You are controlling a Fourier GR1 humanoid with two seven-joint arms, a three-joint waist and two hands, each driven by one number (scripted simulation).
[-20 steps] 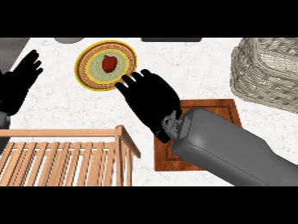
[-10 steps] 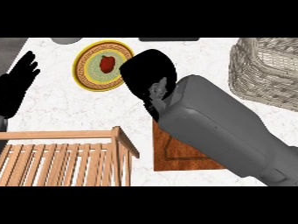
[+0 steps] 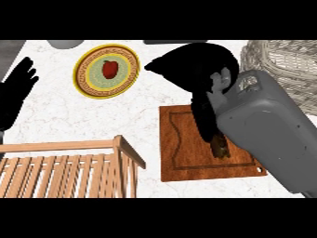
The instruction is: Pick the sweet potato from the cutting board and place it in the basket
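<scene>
1. The sweet potato [image 3: 220, 148] is a dark brown lump on the cutting board [image 3: 188, 153], half hidden by my right thumb.
2. My right hand [image 3: 198, 65] hangs above; I cannot tell its grip.
3. The basket [image 3: 291, 65] sits right, the plate [image 3: 107, 70] left; my left hand [image 3: 13, 93] rests open.

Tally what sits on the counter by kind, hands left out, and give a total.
Plate: 1
Red fruit on the plate: 1
Cutting board: 1
Sweet potato: 1
Basket: 1
Wooden rack: 1
Grey round thing at the far edge: 1
Dark flat thing at the far edge: 1
Total: 8
</scene>
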